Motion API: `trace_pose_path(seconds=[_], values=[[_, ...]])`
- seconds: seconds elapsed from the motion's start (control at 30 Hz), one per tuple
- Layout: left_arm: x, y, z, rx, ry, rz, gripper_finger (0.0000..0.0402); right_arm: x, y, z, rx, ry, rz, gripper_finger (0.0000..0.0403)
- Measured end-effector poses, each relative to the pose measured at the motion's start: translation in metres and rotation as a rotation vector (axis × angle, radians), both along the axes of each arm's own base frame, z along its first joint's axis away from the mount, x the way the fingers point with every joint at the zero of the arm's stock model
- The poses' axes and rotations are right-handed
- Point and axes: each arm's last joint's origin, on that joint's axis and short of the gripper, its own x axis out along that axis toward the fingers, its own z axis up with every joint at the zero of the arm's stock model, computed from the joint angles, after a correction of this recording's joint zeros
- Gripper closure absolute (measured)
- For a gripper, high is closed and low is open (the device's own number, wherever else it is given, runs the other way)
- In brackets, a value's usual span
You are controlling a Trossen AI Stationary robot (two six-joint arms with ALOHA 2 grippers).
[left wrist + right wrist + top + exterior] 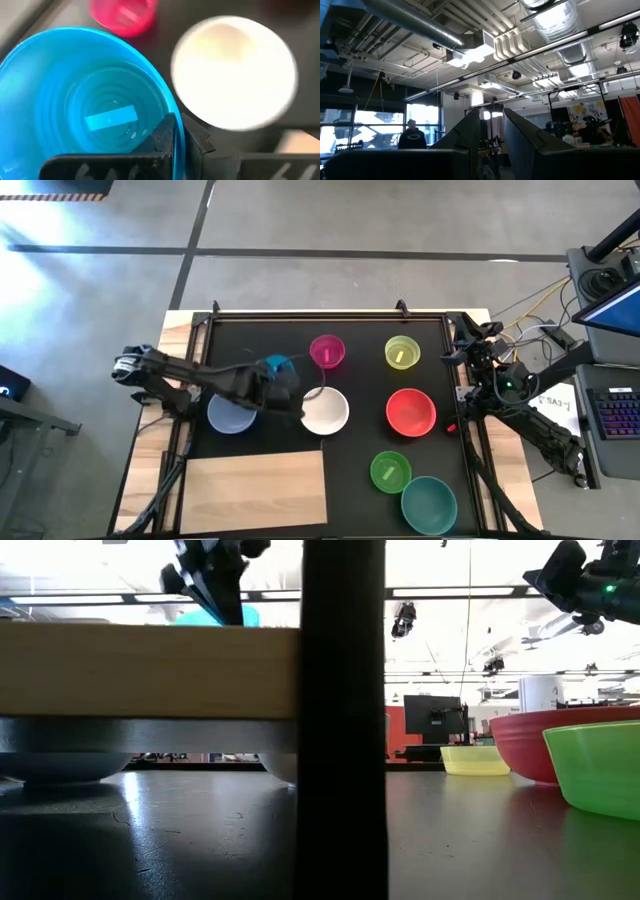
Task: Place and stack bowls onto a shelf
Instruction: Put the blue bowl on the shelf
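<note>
My left pincer [176, 131], clamped on the blue bowl's [85, 105] rim, holds it above the bench between the slate-blue bowl [230, 416] at nine o'clock and the white bowl [326, 411] at three.

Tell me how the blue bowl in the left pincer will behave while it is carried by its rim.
The blue bowl looks like thin, glossy plastic, so it is probably light and stiff enough to hold shape. The left pincer pinches only one spot of the rim, so the bowl may swing or tilt. The smooth wall could slip if jolted.
</note>
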Motion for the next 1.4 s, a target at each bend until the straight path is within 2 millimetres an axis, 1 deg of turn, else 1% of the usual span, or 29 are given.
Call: trace_pose_path(seconds=[0.13,0.33,0.43,0.53,0.67,0.73,0.83,0.97,1.07,1.23,1.33,1.4], values=[[0.002,-0.026,-0.004,-0.105,0.006,-0.017,0.0402,0.000,0.000,0.000,0.000,-0.001,0.000,0.0330],[0.010,-0.070,-0.009,-0.267,0.049,-0.033,0.0402,0.000,0.000,0.000,-0.001,-0.001,0.000,0.0330],[0.011,-0.092,-0.012,-0.321,0.125,-0.006,0.0402,0.000,0.000,0.000,0.000,-0.001,0.001,0.0330],[0.010,-0.116,-0.016,-0.334,0.213,0.029,0.0401,0.000,0.000,0.000,0.000,-0.001,0.001,0.0330],[0.008,-0.150,-0.018,-0.369,0.302,0.033,0.0401,0.000,0.000,0.000,0.000,-0.001,0.001,0.0330],[0.005,-0.165,-0.022,-0.363,0.347,0.053,0.0401,0.000,0.000,0.000,0.000,0.000,0.000,0.0330],[-0.006,-0.183,-0.026,-0.349,0.406,0.109,0.0401,0.000,0.000,0.000,0.000,-0.001,0.001,0.0330],[-0.022,-0.207,-0.034,-0.398,0.406,0.192,0.0401,0.000,0.000,0.000,0.000,-0.001,0.001,0.0330],[-0.036,-0.219,-0.041,-0.399,0.397,0.265,0.0401,0.000,0.000,0.000,0.000,-0.001,0.000,0.0330],[-0.055,-0.228,-0.053,-0.388,0.442,0.388,0.0401,0.000,0.000,0.000,0.000,-0.001,0.001,0.0330],[-0.061,-0.234,-0.060,-0.401,0.430,0.434,0.0400,0.000,0.000,0.000,0.000,0.000,0.000,0.0330],[-0.063,-0.237,-0.063,-0.412,0.421,0.443,0.0393,0.000,0.000,0.000,0.001,-0.001,0.001,0.0330]])
